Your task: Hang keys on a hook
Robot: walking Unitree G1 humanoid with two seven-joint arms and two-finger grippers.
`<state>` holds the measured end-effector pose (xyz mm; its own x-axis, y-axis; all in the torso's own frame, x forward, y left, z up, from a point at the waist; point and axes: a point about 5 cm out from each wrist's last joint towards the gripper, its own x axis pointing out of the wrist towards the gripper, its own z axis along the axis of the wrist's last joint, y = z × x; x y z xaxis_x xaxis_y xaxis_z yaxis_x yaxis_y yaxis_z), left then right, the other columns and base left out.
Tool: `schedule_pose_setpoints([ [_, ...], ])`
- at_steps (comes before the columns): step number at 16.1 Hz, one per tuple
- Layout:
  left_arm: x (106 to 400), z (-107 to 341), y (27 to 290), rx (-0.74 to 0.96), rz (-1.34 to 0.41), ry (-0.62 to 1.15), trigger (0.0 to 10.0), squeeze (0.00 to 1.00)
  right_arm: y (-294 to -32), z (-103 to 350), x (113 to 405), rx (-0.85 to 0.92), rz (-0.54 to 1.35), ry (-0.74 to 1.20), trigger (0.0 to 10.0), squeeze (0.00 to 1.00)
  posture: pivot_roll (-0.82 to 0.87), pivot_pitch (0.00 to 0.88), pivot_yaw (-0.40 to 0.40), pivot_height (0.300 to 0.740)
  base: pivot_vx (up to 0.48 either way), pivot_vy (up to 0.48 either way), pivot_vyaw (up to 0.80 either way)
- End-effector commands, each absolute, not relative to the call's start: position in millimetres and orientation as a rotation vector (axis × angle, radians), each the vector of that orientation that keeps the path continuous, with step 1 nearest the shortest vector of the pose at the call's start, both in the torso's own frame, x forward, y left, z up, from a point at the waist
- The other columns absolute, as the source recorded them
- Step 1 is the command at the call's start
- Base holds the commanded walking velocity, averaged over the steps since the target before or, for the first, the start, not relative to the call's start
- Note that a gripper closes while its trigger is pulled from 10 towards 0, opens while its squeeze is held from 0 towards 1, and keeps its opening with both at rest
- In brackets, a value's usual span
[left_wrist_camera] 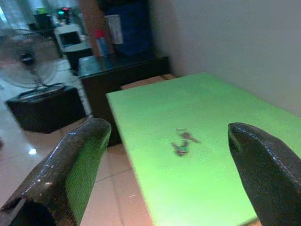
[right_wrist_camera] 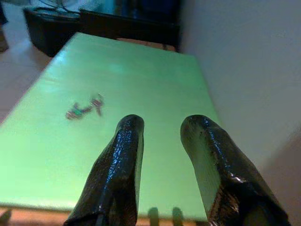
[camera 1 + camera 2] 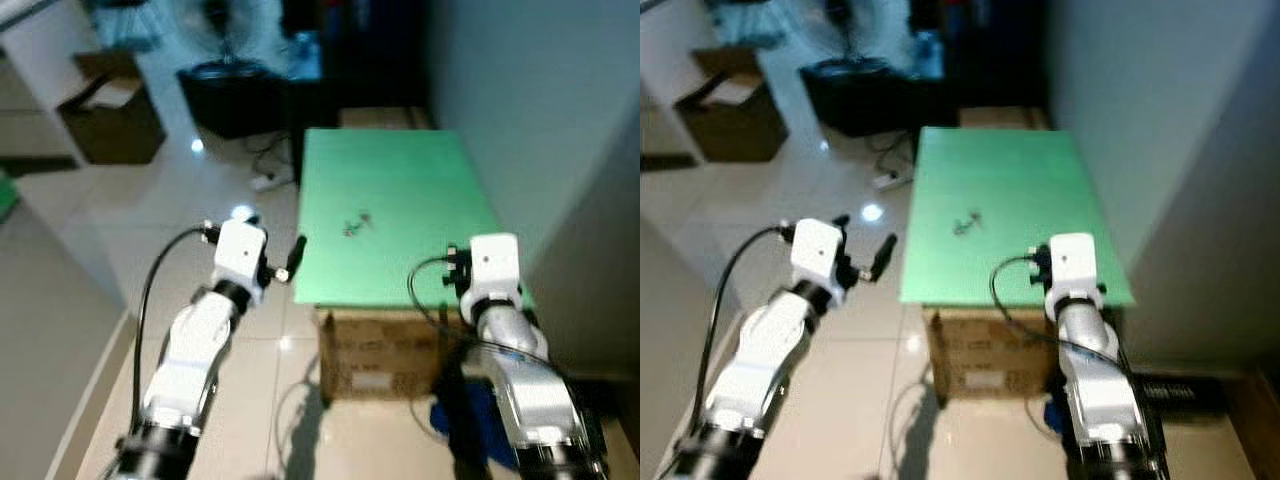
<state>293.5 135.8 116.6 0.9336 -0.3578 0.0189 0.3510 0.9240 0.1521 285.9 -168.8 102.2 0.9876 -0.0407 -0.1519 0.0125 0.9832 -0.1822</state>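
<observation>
Since the keys [image 3: 356, 224] lie loose mid-table [image 3: 420, 170], untouched, we judge both arms staged for approach: left gripper [image 1: 171, 162] spread wide beside the near edge, right gripper [image 2: 162, 141] slightly parted over it. We see no hook.

Bare green tabletop [image 3: 400, 180] all around the keys [image 3: 356, 224], wall [image 3: 540, 90] just beside.

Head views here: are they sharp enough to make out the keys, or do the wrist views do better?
Left eye view: soft all over, the keys a small dark smudge on the green tabletop, glare spot on the floor tiles. Left wrist view: keys slightly clearer, fingers sharp. Right wrist view: keys clearest but still fuzzy.
</observation>
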Motion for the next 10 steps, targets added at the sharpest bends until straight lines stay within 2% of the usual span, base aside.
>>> schedule_pose_setpoints([
  [1, 293.8, 117.4, 143.5, 0.152, -0.342, -0.042, 10.0, 0.0, -161.2, 102.6, 286.1, -0.162, -0.008, 0.152, 10.0, 0.0, -0.06, 0.0, 0.056, 0.74, 0.33, 0.0, -0.41],
  [4, 291.4, 117.3, 144.4, 0.157, -0.344, -0.04, 10.0, 0.0, -161.1, 103.2, 288.4, -0.163, 0.005, 0.147, 10.0, 0.0, -0.05, 0.0, 0.053, 0.74, 0.334, 0.0, -0.8],
  [10, 293.4, 116.4, 148.5, 0.155, -0.317, -0.038, 10.0, 0.0, -156.7, 106.5, 292.8, -0.197, 0.053, 0.128, 10.0, 0.0, -0.06, 0.0, 0.042, 0.74, 0.332, 0.0, 0.0],
])
